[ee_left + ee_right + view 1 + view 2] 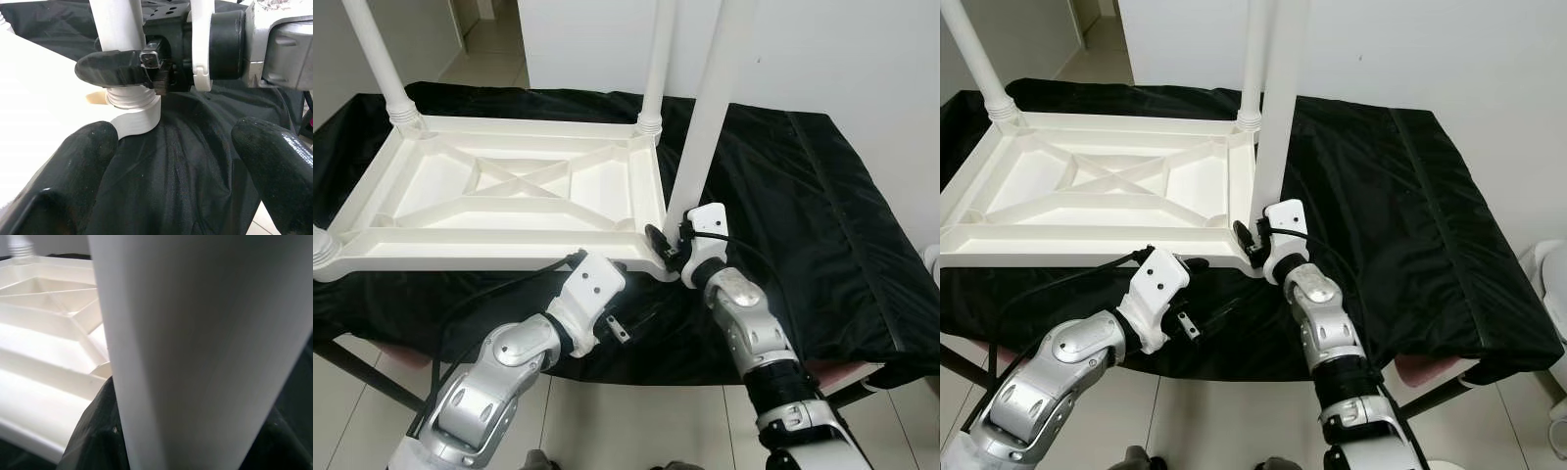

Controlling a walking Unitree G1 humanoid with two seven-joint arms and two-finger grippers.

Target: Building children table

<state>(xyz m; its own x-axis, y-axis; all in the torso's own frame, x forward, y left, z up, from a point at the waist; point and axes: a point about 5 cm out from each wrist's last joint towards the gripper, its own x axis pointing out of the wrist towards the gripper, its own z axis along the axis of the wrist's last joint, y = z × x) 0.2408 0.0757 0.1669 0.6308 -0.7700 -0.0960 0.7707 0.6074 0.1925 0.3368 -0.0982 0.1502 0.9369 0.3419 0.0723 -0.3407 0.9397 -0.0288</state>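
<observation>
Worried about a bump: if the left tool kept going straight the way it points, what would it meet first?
Probably the right tool, where it grips the white leg at the tabletop's corner; black cloth lies between. Depth is unclear.

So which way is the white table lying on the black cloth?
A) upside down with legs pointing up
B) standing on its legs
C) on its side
A: the table shows its ribbed underside, legs rise from its corners, and the right end effector grips one leg.
</observation>
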